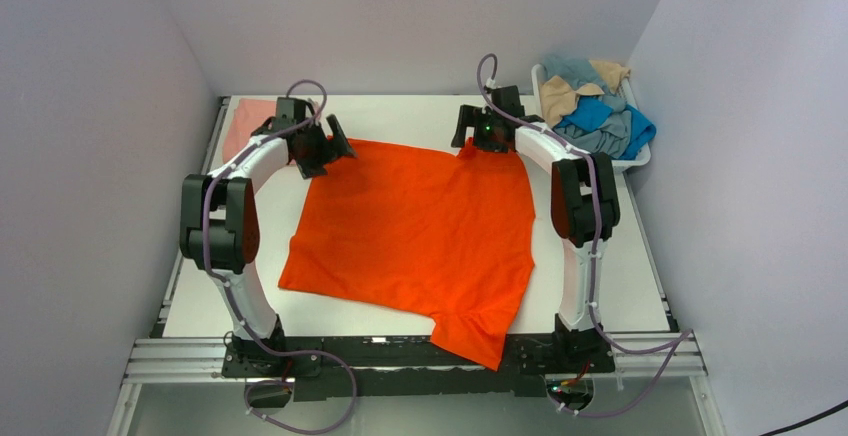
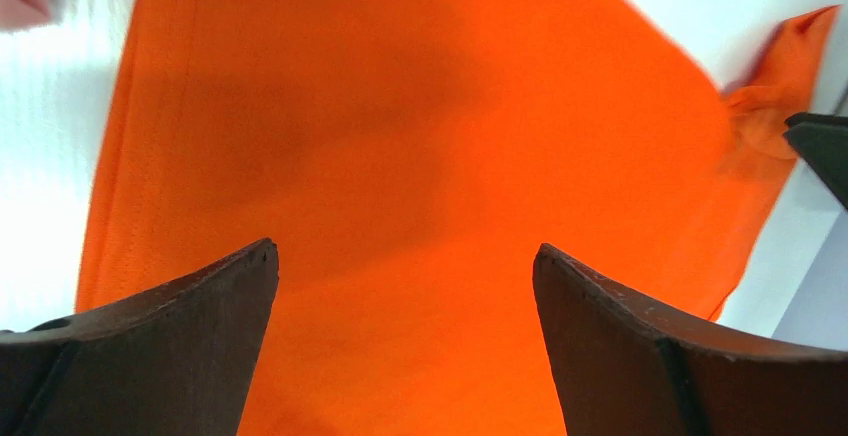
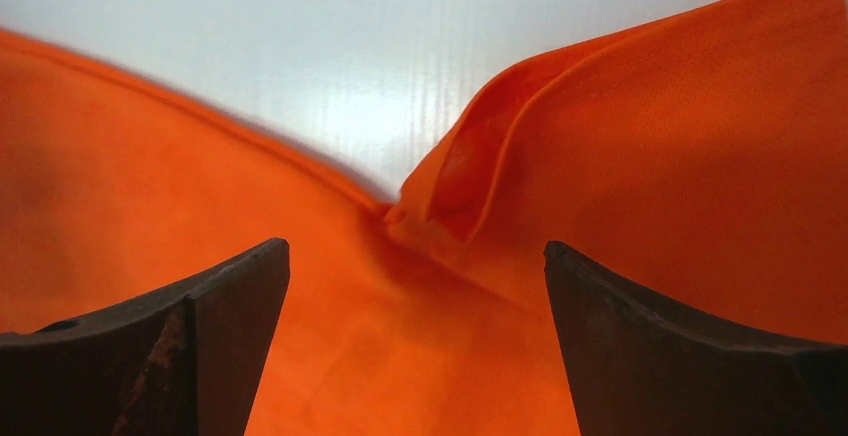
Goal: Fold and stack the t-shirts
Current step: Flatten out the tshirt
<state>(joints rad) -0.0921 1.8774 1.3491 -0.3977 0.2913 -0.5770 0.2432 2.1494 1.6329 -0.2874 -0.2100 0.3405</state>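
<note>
Your left gripper (image 2: 405,256) has its jaws wide and holds nothing; the orange t-shirt (image 1: 415,226) lies spread below and between them. Your right gripper (image 3: 417,251) is also wide and empty, with a raised crease of the cloth between its jaws.

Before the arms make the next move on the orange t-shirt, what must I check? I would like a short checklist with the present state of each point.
1. left gripper open and holding nothing: ok.
2. right gripper open and holding nothing: ok.
3. orange t-shirt lying flat: not ok; a raised fold stands at the corner under the right gripper.
4. Whole shirt on the table: not ok; the near sleeve lies over the near edge.
5. salmon-pink shirt apart from the orange one: ok; it lies at the far left corner.
6. other shirts out of the way: ok; they sit in the basket.
</note>
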